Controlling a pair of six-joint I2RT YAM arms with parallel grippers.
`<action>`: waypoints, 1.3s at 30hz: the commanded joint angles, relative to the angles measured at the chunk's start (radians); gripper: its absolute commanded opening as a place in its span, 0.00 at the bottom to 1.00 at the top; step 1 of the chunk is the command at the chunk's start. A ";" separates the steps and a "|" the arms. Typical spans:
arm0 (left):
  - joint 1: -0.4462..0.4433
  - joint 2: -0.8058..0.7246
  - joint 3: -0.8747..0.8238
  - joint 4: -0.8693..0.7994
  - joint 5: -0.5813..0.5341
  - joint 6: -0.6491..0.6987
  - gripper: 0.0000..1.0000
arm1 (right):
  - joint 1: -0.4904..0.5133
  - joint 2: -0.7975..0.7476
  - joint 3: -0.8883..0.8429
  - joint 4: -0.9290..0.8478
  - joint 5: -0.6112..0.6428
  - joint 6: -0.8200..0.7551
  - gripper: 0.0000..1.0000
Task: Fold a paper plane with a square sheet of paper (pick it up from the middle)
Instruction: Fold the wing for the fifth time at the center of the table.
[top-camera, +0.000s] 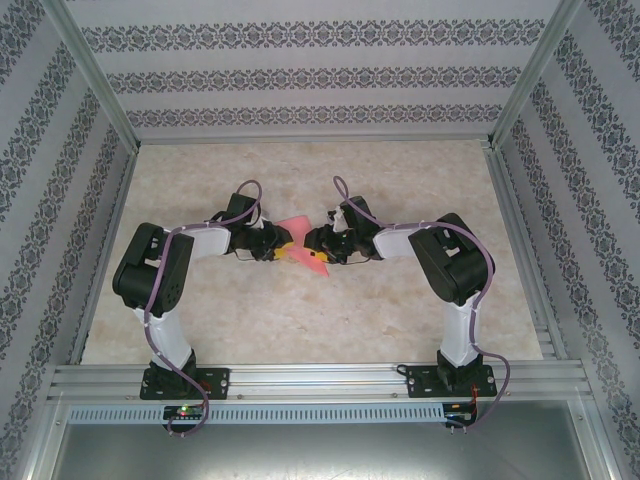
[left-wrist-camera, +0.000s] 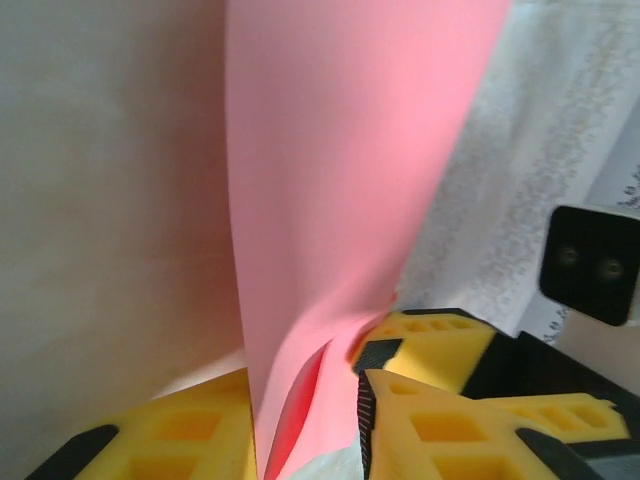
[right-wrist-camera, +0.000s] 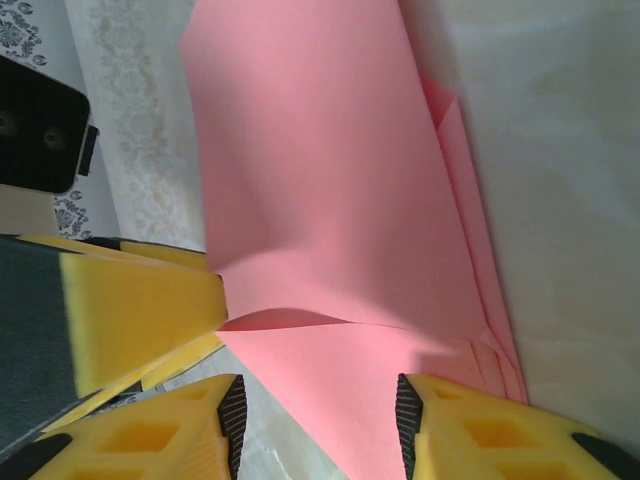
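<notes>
- Nearest, both arms rise from their bases at the edge of the bench (top-camera: 300, 330). Their elbows are thrown outward and their forearms angle in, so the wrists face each other over mid-bench.
- The left hand (left-wrist-camera: 300, 392) has its yellow fingers drawn narrow around the sheet of paper (left-wrist-camera: 340, 200), which stands up bowed out of the gap between them. Whether the pads actually pinch it I cannot tell.
- The right hand (right-wrist-camera: 320, 400), just opposite, has its fingers about half spread. The sheet runs across the gap and behind one pad, so this hand looks open rather than clamped.
- In the right wrist view, a left-hand fingertip touches the sheet at a short crease.
- The sheet sits between the two hands at mid-bench, partly lifted. Stacked edges along one side and a turned-in flap show that some folds are made, but no pointed dart shape shows yet. I judge the task roughly midway, with the narrowing folds and the lengthwise centre fold left.
- Beyond lies bare bench, then the patterned back wall (top-camera: 320, 80).
</notes>
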 joint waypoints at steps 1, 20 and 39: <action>-0.010 -0.002 -0.045 0.151 0.048 -0.049 0.32 | -0.014 0.026 -0.033 -0.013 0.003 0.006 0.46; -0.010 0.017 -0.013 0.074 0.066 -0.012 0.07 | 0.003 -0.182 -0.047 -0.108 0.151 -0.257 0.71; -0.013 -0.004 0.038 -0.069 0.045 -0.024 0.05 | 0.296 -0.424 -0.229 -0.081 0.760 -1.022 0.72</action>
